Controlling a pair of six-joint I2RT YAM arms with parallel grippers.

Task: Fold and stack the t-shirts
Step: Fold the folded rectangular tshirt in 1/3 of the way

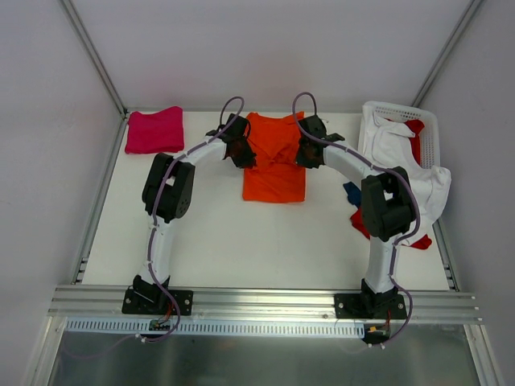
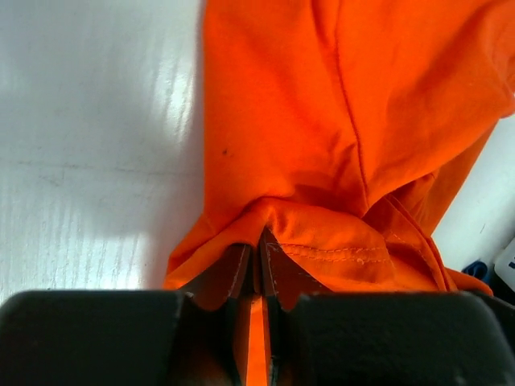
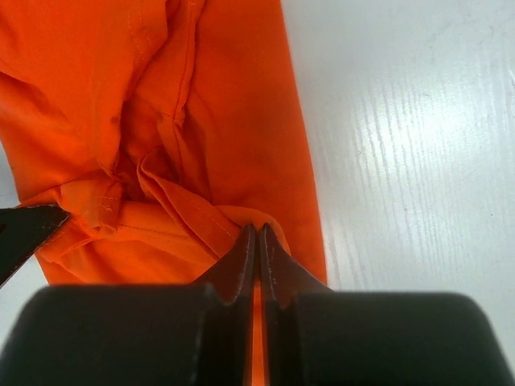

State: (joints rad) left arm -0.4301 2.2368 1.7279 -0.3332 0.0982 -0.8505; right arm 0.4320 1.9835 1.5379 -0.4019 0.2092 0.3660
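Pinching the bright orange t-shirt (image 1: 275,173) from both sides, the two arms reach toward 12 o'clock on the white table (image 1: 241,241). The left gripper (image 1: 240,151) sits at the shirt's 9 o'clock edge and the right gripper (image 1: 310,149) at its 3 o'clock edge, both about midway along its length.

In the left wrist view, the left gripper (image 2: 259,241) has its jaws pressed together on a bunched, hemmed fold of the orange t-shirt (image 2: 322,121), with a sliver of orange cloth showing between the fingers. The right wrist view shows the same: the right gripper (image 3: 257,237) is closed tight on a gathered fold of the orange t-shirt (image 3: 201,121), with bare table at its 3 o'clock side.

The cloth is rumpled and drawn up between the grippers, while its near half lies flat as a neat rectangle toward 6 o'clock.

A magenta-pink t-shirt (image 1: 154,129) lies folded at the table's 10 o'clock corner, well apart from the arms. At 2 o'clock stands a white slotted basket (image 1: 426,129). A white t-shirt (image 1: 430,189) spills over its near side onto the table, and a red t-shirt (image 1: 415,133) shows inside. A bit of dark blue t-shirt (image 1: 352,191) peeks out just beside the right arm's elbow, at about 3 o'clock.
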